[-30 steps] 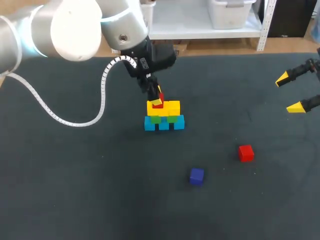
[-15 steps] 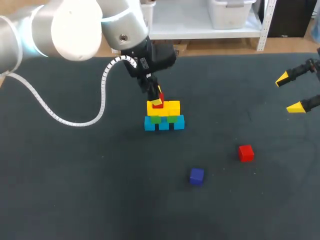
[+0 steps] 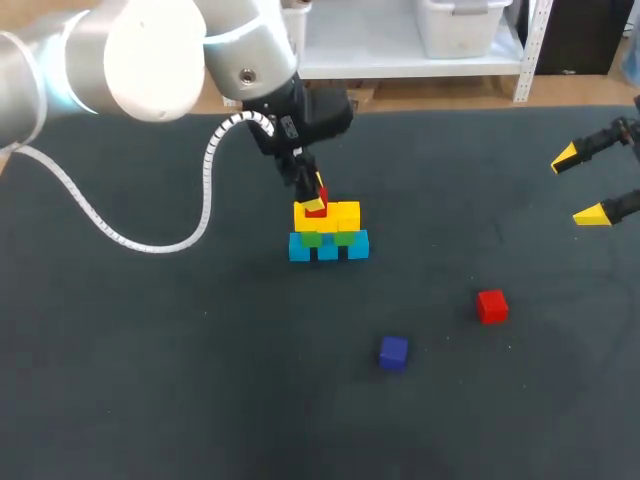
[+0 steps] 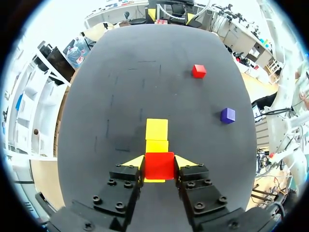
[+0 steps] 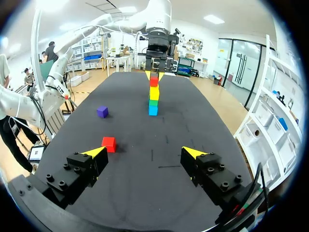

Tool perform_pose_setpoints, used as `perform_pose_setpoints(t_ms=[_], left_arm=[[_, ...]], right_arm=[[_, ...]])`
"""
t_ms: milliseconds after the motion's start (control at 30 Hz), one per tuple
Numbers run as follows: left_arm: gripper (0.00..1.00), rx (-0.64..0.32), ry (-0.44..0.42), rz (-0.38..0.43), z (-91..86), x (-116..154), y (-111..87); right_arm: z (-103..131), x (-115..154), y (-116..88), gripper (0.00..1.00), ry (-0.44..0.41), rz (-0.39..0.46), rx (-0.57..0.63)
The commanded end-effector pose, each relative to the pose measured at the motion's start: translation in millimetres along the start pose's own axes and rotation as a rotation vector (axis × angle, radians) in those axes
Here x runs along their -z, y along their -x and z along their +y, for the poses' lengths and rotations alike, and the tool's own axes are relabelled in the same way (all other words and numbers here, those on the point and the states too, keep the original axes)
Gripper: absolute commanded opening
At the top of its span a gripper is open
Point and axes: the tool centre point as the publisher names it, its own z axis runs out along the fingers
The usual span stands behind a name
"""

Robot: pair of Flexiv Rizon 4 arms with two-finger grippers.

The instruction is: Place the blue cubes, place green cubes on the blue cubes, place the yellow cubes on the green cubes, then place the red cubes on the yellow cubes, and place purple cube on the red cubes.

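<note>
The stack stands mid-table: a row of blue cubes (image 3: 328, 246), green cubes (image 3: 327, 238) on them, and yellow cubes (image 3: 330, 215) on top. My left gripper (image 3: 314, 196) is shut on a red cube (image 3: 317, 204) at the left end of the yellow row. In the left wrist view the red cube (image 4: 159, 166) sits between the fingers of the gripper (image 4: 159, 162), with yellow cubes (image 4: 157, 129) just ahead. A second red cube (image 3: 491, 306) and a purple cube (image 3: 393, 352) lie loose on the mat. My right gripper (image 3: 578, 186) hangs open at the far right, holding nothing.
The right wrist view shows the open gripper (image 5: 144, 152) facing the stack (image 5: 153, 96) from a distance, the loose red cube (image 5: 108, 143) and the purple cube (image 5: 102, 111) off to one side. The left arm's white cable (image 3: 150, 240) loops over the mat.
</note>
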Motion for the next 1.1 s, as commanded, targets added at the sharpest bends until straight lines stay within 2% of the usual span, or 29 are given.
perform_pose_setpoints(t_ms=[33, 167, 233, 500, 633, 1100], left_arm=[[0.26, -0.001, -0.006, 0.004, 2.7, 0.1, 0.9], [0.45, 0.0, -0.007, 0.003, 3.4, -0.3, 0.6], [0.49, 0.0, -0.007, 0.003, 3.5, -0.3, 0.5], [0.49, 0.001, -0.009, 0.005, 3.8, -0.8, -0.1], [0.36, 0.0, -0.007, 0.005, 4.5, -0.9, 1.0], [0.36, 0.0, -0.007, 0.009, 5.9, -1.0, 1.8]], right_arm=[[0.1, -0.2, -0.2, 1.0, -0.001, -0.001, 0.001], [0.1, -0.2, -0.2, 1.0, -0.001, -0.001, 0.001], [0.1, -0.2, -0.2, 1.0, -0.001, -0.001, 0.001], [0.1, -0.2, -0.2, 1.0, -0.001, -0.001, 0.001], [0.1, -0.2, -0.2, 1.0, -0.001, -0.001, 0.001], [0.1, -0.2, -0.2, 1.0, -0.001, -0.001, 0.001]])
